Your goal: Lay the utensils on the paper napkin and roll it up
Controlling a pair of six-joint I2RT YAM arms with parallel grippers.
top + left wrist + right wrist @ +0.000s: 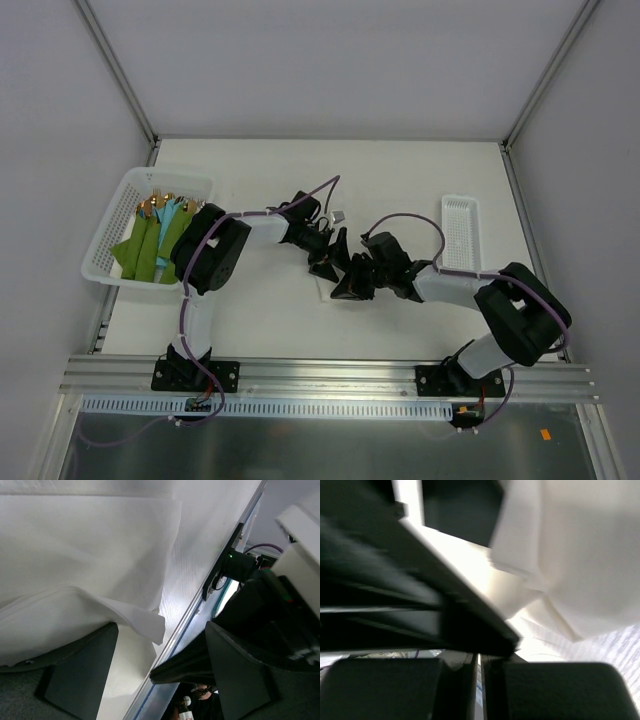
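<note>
Beside the left gripper, paper napkin

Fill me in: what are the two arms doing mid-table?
The left gripper and right gripper are nose to nose at the white paper napkin. The left one is open, a loose fold of napkin lying over one finger. The right one is shut close beside the napkin; whether it pinches anything is unclear. The black utensils aren't visible, so roll progress can't be judged.

Probably a robotics lab cell, white walls, white table, left arm and right arm on aluminium rail
</note>
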